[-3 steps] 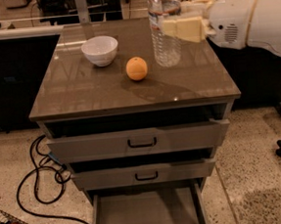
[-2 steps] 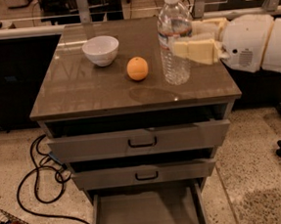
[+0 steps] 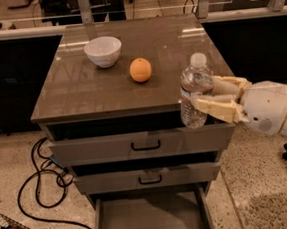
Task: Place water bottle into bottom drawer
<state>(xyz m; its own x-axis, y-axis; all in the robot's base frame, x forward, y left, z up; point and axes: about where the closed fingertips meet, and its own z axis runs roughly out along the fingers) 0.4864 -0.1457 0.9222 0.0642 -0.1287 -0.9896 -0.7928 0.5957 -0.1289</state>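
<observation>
Water bottle [image 3: 195, 77]: upright, pinched at mid-body by the gripper [image 3: 202, 95], at the cabinet's front right corner.
Clear, ribbed, thin-walled, white cap; probably light and crushable, so a moderate hold at the label band suits it. It hangs off the worktop [image 3: 81, 87] edge, above and right of the open bottom drawer [image 3: 150, 221]; an orange [image 3: 140, 69] and a bowl [image 3: 103, 50] sit behind it.
</observation>
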